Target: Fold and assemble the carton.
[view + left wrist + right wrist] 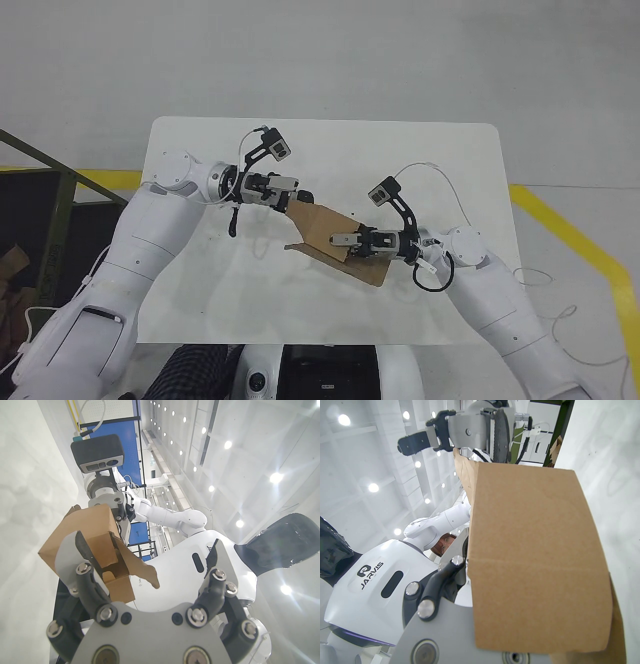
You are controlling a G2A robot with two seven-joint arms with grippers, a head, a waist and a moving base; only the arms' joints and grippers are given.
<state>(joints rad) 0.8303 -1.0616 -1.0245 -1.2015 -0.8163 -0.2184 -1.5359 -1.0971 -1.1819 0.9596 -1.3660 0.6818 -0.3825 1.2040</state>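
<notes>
A brown carton (pixel 325 228), partly folded with loose flaps, is held up over the middle of the white table (pixel 450 170). My right gripper (pixel 345 241) grips it from the right side, shut on one wall. In the right wrist view the carton (pixel 535 555) covers most of that gripper and one finger (pixel 460 547) shows against its side. My left gripper (pixel 147 550) is open at the carton's (pixel 85 530) other end, with one finger (pixel 80 547) against the open end and the other well clear. A torn-edged flap (pixel 140 567) hangs between them.
A dark green frame (pixel 40 170) stands off the table's left edge, with cardboard scraps (pixel 12 262) below it. Yellow floor tape (pixel 570 225) runs past the right side. Bare table surface lies around the carton on every side.
</notes>
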